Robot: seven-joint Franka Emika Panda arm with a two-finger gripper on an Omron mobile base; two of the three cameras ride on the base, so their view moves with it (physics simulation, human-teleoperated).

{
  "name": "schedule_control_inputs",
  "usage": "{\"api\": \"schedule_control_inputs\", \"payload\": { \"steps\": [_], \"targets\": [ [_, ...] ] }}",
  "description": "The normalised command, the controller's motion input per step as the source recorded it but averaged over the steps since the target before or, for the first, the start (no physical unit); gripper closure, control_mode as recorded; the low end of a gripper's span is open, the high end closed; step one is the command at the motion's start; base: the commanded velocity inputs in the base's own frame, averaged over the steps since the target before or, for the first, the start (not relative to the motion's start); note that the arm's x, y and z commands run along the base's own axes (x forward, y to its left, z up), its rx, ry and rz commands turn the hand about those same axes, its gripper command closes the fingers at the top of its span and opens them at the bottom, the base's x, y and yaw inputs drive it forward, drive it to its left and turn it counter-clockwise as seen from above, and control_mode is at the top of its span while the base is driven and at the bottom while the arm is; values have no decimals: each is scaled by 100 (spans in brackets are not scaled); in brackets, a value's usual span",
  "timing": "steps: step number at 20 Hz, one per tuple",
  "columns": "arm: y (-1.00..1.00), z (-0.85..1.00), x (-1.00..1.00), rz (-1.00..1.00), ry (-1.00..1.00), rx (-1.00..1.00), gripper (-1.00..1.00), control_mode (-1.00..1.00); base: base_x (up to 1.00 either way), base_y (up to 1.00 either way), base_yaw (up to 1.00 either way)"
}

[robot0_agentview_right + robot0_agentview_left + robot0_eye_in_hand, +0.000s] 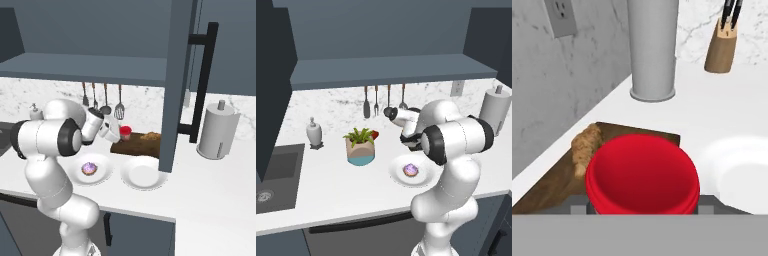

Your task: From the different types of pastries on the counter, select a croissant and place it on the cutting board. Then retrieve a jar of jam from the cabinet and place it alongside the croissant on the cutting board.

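Filling the bottom of the hand view, the jar of jam sits between the fingers of the gripper, which is closed on it. It is held over the near end of the cutting board, with the croissant lying on the board just beyond the jar.

The worktop carries two plates just beside the cutting board, a paper-towel roll further right.
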Motion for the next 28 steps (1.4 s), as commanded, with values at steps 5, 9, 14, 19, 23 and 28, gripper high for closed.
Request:
{"api": "schedule_control_inputs", "payload": {
  "steps": [5,9,14,19,23,28],
  "targets": [
    [-6,-20,29,-7,1,0,100,-100,0,0,0],
    [-10,-28,13,-7,0,0,100,-100,0,0,0],
    [-14,-33,6,-6,0,0,100,-100,0,0,0],
    [-13,-24,12,-5,0,0,100,-100,0,0,0],
    [-13,-22,16,-5,0,0,100,-100,0,0,0],
    [-10,-25,13,-5,0,0,100,-100,0,0,0]
  ]
}}
